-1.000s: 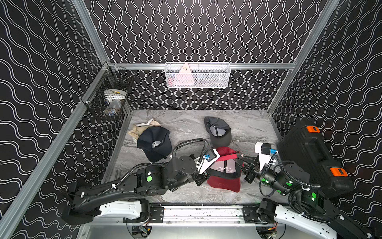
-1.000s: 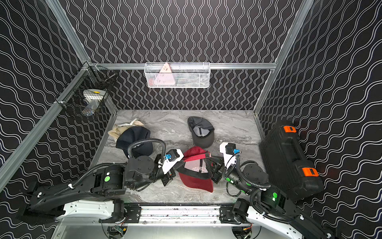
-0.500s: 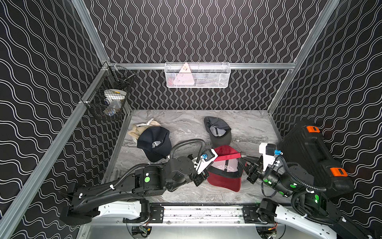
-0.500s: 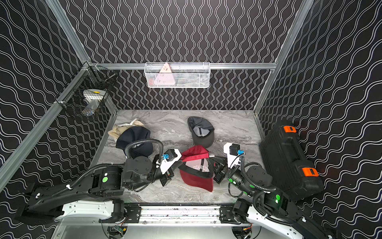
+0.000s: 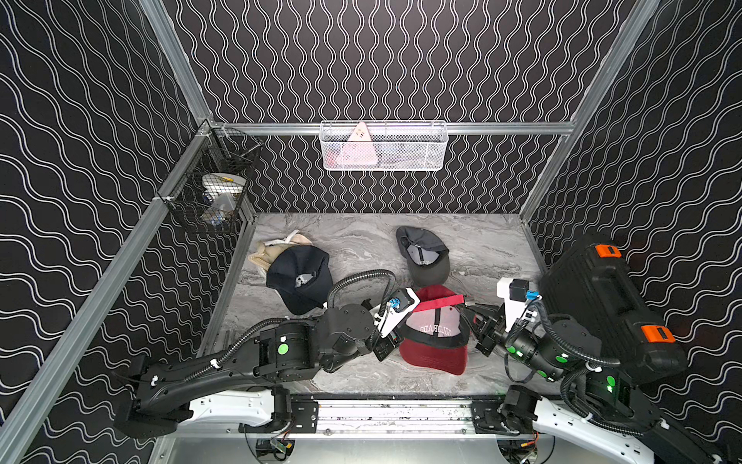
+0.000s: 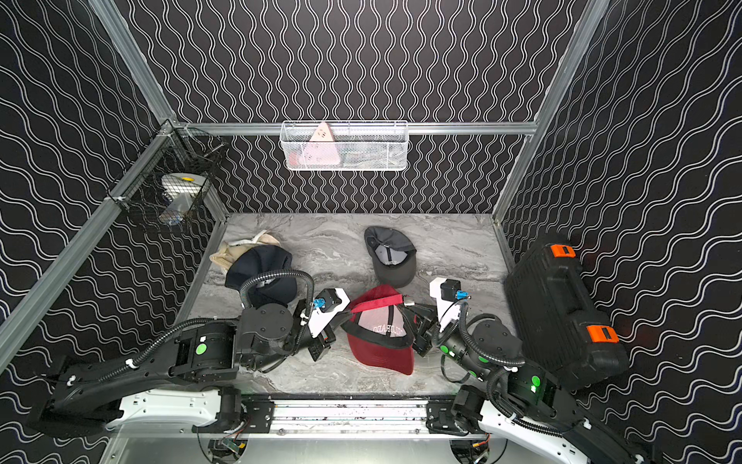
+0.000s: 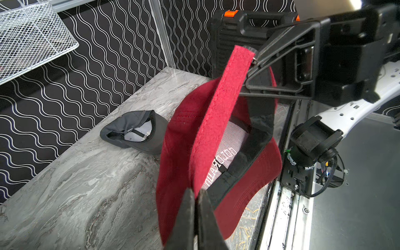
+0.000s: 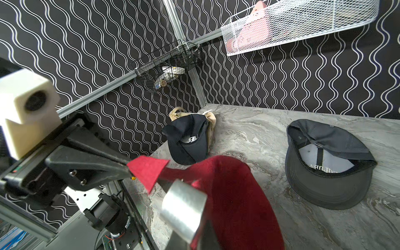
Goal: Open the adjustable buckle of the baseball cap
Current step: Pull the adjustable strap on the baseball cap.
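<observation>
The left gripper (image 7: 195, 194) has its jaws pressed tight together on the free end of the red strap (image 7: 216, 114), with nothing but the webbing between them. Across from it the right gripper (image 7: 255, 59) is just as firmly closed, pinching the strap's other end. A bright metal piece sits there, too blurred in the right wrist view to be sure of, which I take for the buckle (image 8: 184, 210). The strap runs as a straight, taut band from one pair of jaws to the other.

Below that band is the red cap (image 5: 437, 353) it belongs to. It is turned crown-down in the air above the marble table (image 5: 361, 241) so that its pale lining and black sweatband face up, and its brim points toward the front rail. The two arms come in from either side of it.

A grey cap (image 5: 425, 257), also upside down, lies just behind the red cap toward the back wall, apart from it. A navy cap (image 5: 299, 277) lies to the red cap's left and a little further back. A beige cap (image 5: 277, 247) is partly tucked under the navy cap's far side. To the red cap's right, beyond the right arm, a black case (image 5: 602, 305) with orange latches leans at the table's edge.
</observation>
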Robot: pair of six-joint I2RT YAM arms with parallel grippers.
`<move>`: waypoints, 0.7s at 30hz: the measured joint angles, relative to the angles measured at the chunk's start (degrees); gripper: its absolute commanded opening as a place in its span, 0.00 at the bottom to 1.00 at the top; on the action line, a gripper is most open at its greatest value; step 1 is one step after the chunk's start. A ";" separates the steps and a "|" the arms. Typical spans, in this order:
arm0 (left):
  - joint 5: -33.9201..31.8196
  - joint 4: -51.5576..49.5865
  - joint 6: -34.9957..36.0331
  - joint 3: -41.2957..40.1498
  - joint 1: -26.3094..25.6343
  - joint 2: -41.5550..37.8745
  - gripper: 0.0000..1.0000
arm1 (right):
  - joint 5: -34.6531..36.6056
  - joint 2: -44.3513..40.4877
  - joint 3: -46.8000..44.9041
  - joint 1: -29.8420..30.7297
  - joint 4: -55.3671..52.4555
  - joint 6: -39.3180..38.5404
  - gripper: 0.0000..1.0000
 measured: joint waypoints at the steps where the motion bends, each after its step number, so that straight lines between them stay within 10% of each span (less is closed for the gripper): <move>1: -0.15 -0.13 0.00 0.00 0.02 0.00 0.01 | 0.13 0.68 -0.26 0.00 -0.07 0.07 0.00; 21: -1.86 -0.68 1.25 1.16 0.04 -0.13 0.00 | -2.03 7.91 -5.90 -0.04 -0.33 3.04 0.05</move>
